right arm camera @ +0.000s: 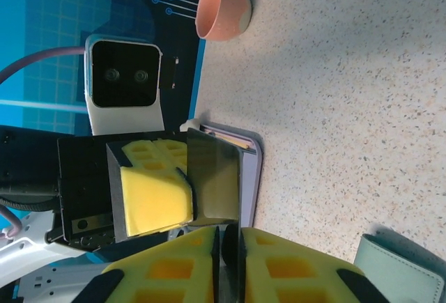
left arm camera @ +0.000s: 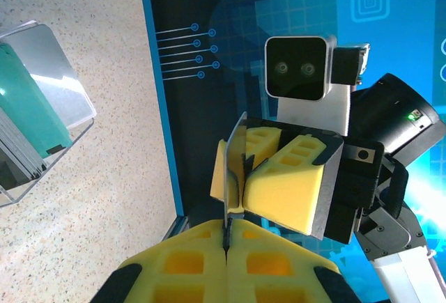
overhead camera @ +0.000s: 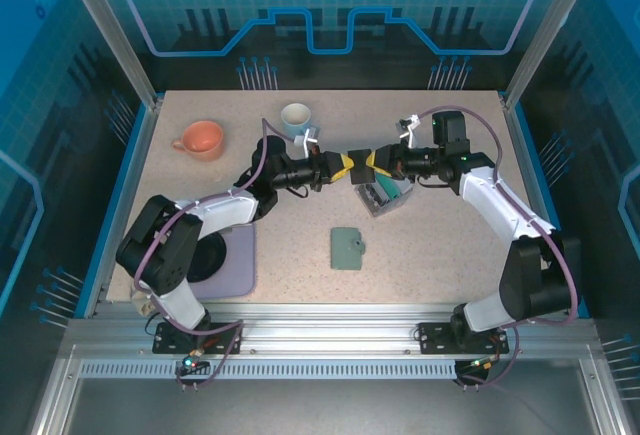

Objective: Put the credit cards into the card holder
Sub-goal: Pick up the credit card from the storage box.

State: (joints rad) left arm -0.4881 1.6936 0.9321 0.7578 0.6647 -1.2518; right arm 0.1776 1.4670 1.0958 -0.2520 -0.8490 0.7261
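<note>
dk card (right arm camera: 214,177), teal card (left arm camera: 28,101), sage-grn holder (overhead camera: 347,248)

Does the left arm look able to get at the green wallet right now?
Probably yes: the wallet lies alone on open table near the left tool, though that tool is shut on a card the right tool also straddles.

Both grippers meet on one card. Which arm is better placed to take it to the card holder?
Left: the left gripper is clamped shut on the card; the right gripper seems to grip it more loosely.
</note>
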